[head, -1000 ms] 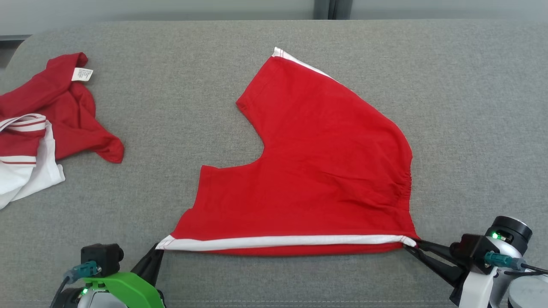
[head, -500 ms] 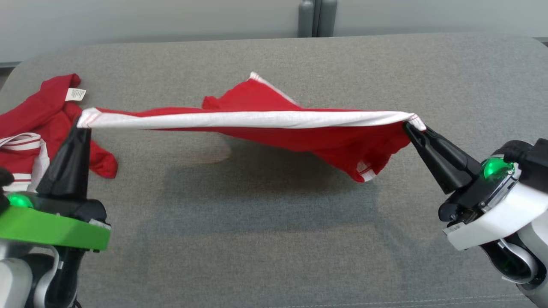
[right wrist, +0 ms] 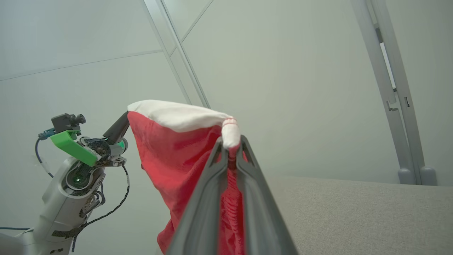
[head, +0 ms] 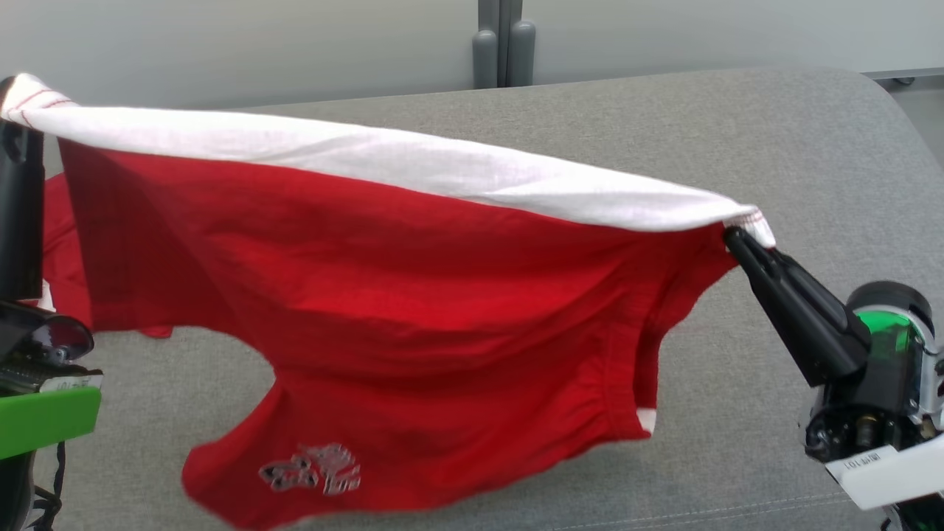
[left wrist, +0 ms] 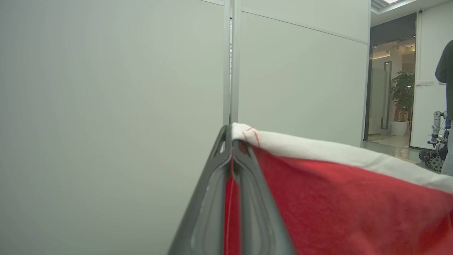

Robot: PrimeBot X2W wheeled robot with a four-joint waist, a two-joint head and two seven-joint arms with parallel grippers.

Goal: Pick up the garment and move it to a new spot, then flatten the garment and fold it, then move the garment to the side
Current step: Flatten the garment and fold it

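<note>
- Head view: noted red garment held up over the grey desk, stretched between both hands and hanging as a sheet. Unable to tell whether the lower hem touches the desk.
- Recorded white band along the top edge, sloping from upper left down to the right.
- Found left hand at the left border, fingers upright, pinched tight on the band's left corner.
- Found right hand at the right, fingers slanting up and left, closed on the band's right corner.
- Noted pale printed logo near the garment's lower left lobe, too blurred to read.
- Logged a second red cloth on the desk at far left, mostly hidden behind the held garment.
- Left wrist view: confirmed left hand pressed together at the tips, gripping the white corner with its red stitching. Garment falling away to the right.
- Noted pale wall panels behind. Also noted, at far right, a doorway with a potted plant, part of a person and a wheeled machine.
- Right wrist view: confirmed right hand nipped on the opposite white corner, with gathered red fabric running down between the fingers.
- Sighted left hand across the span, holding the far corner, with garment draped between the two hands and desk below at right.
</note>
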